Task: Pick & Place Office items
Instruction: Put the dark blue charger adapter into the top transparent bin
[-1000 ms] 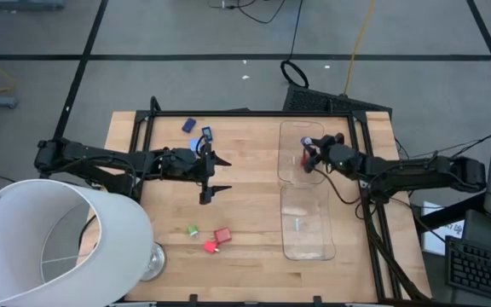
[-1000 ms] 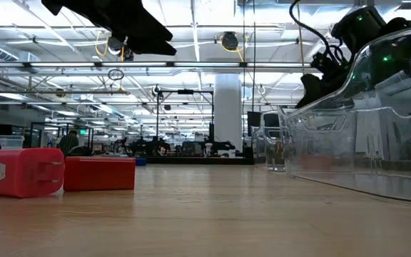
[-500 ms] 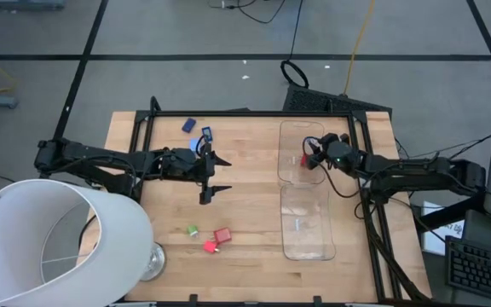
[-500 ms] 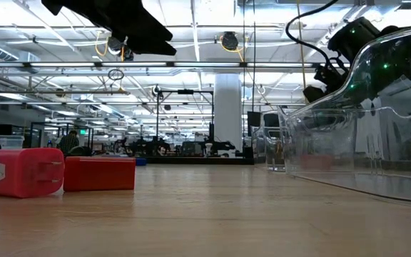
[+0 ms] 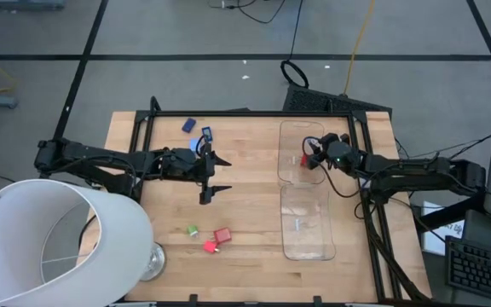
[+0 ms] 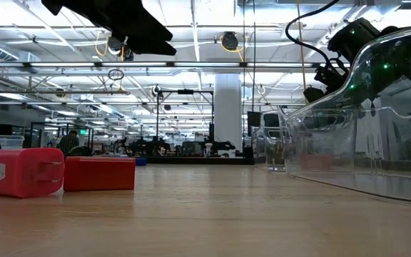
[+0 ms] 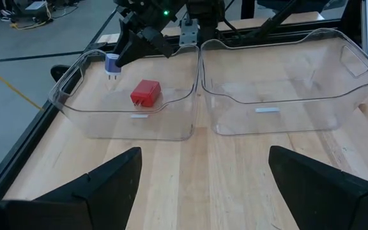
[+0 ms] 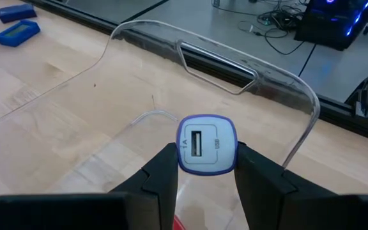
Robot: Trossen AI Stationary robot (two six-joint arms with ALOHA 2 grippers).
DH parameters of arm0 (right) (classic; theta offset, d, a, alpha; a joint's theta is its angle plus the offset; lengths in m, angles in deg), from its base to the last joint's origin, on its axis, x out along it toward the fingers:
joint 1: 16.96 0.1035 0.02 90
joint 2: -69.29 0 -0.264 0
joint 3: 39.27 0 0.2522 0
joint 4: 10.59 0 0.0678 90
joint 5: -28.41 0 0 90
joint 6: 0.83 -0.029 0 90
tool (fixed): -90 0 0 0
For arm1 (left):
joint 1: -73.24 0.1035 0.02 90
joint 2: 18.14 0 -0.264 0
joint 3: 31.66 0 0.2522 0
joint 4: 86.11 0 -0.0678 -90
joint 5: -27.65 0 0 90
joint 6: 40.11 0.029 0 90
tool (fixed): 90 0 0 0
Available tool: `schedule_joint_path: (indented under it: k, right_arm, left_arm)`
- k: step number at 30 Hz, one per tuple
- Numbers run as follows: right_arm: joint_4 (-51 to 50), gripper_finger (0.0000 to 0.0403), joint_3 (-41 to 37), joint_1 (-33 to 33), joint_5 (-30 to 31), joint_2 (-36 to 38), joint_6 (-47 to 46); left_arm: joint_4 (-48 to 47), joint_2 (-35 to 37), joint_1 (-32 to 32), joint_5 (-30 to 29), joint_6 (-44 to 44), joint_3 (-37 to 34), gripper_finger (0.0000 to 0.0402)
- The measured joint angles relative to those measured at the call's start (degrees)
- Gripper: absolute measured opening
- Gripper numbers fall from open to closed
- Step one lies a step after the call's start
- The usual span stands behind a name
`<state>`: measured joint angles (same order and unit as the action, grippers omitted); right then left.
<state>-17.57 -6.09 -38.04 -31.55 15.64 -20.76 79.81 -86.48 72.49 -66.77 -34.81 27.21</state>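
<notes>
My right gripper (image 5: 312, 159) is shut on a purple-blue charger block (image 8: 207, 144) over the far clear tray (image 5: 282, 141). The block also shows in the left wrist view (image 7: 112, 62), with its prongs pointing down. A red charger (image 7: 145, 94) lies on that tray's floor. My left gripper (image 5: 217, 175) is open and empty above the middle of the table. Dark and light blue pieces (image 5: 189, 125) lie near the far edge. A green piece (image 5: 193, 230) and two red pieces (image 5: 222, 234) lie near the front; the red ones also show in the low view (image 6: 23, 171). My right gripper pinches the charger block's two opposite sides (image 8: 179, 153) between its two fingers (image 8: 165, 172). The face with the USB port points back toward the wrist. The fingers slant down from the table's right side. The block hangs clear above the tray floor, prongs down.
A second clear tray (image 5: 285, 223) adjoins the first on the near side. A big white lampshade (image 5: 58, 243) covers the near left corner. A black frame rail (image 5: 228, 112) runs along the far edge. Bare wood lies between my left gripper and the trays.
My right gripper has sunk a little over the far tray and drawn slightly toward the table's right edge, still shut on the purple-blue charger block. It has then held still.
</notes>
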Motion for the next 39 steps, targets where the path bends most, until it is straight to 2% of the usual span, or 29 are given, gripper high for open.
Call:
schedule_joint_path:
  k: [8,17,26,39]
  right_arm:
    - [0.0,0.0143,0.0,0.0,0.0,0.0,-0.7]
    - [0.0,0.0138,0.0,0.0,-0.1,0.0,-0.6]
    - [0.0,0.0158,0.0,0.0,-0.1,0.0,-0.7]
    - [0.0,0.0160,0.0,0.0,-0.1,0.0,-0.7]
  left_arm:
    - [0.0,0.0,0.0,0.0,0.0,0.0,0.0345]
    - [0.0,0.0,0.0,0.0,0.0,0.0,0.0344]
    - [0.0,0.0,0.0,0.0,0.0,0.0,0.0346]
    - [0.0,0.0,0.0,0.0,0.0,0.0,0.0346]
